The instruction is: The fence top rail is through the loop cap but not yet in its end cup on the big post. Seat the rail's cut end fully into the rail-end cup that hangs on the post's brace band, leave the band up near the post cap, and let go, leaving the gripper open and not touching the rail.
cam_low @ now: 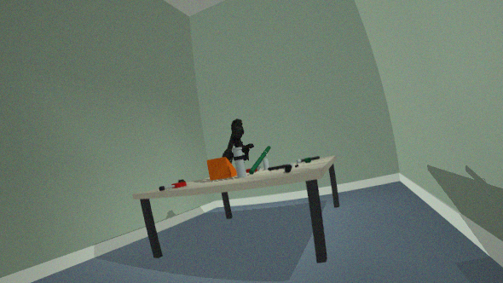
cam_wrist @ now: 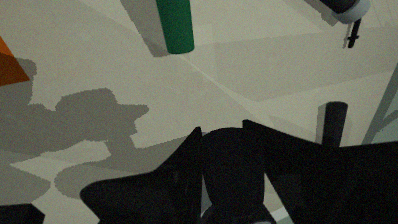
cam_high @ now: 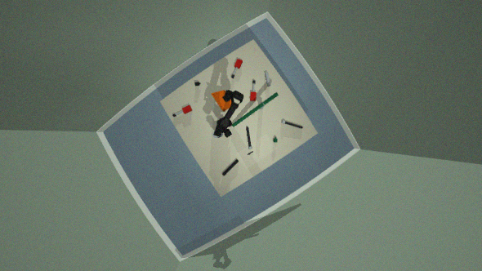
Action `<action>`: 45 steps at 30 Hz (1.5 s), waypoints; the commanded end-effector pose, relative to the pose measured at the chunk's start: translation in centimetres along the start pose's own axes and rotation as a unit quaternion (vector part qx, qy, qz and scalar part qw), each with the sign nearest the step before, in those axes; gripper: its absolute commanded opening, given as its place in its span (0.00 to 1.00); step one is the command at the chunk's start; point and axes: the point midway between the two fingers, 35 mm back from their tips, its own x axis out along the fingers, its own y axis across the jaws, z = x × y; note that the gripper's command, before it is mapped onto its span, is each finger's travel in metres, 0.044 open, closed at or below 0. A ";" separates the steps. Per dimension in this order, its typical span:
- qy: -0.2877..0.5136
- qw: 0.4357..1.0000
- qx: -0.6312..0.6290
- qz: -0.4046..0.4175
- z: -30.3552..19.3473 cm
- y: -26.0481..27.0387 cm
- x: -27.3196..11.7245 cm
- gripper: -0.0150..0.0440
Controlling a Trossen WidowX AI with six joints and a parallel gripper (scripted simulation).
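Observation:
My gripper (cam_wrist: 221,127) is shut on a dark rounded piece (cam_wrist: 233,165), apparently the rail-end cup. Its opening and the fit of the fingers are hard to see. The pale big post (cam_low: 240,169) stands upright with the dark brace band (cam_low: 241,157) high on it, near the pale post cap (cam_low: 238,150). The green rail (cam_high: 255,109) (cam_low: 261,158) (cam_wrist: 176,25) slants, its far end higher. Its near cut end is in the open, apart from the cup and fingers in the wrist view. A pale ring crosses the rail in the top view, apparently the loop cap.
An orange wedge (cam_high: 220,99) (cam_low: 219,169) stands beside the arm. A dark pale-ended bar (cam_high: 248,137), a small bolt (cam_high: 250,153) (cam_wrist: 353,35) and a black bar (cam_high: 230,167) (cam_wrist: 335,125) lie on the table. Several red-ended tools lie around, one near the rail (cam_high: 261,105).

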 end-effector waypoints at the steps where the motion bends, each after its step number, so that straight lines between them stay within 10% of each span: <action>1: -0.002 1.000 -0.009 -0.001 0.0 0.2 -0.1 0.25; 14: -0.001 1.000 -0.006 0.000 0.0 0.1 0.0 0.25; 31: -0.001 1.000 -0.003 0.000 1.7 -0.4 -1.7 1.00; 45: 0.001 0.987 0.155 -0.026 5.7 -1.5 -5.8 1.00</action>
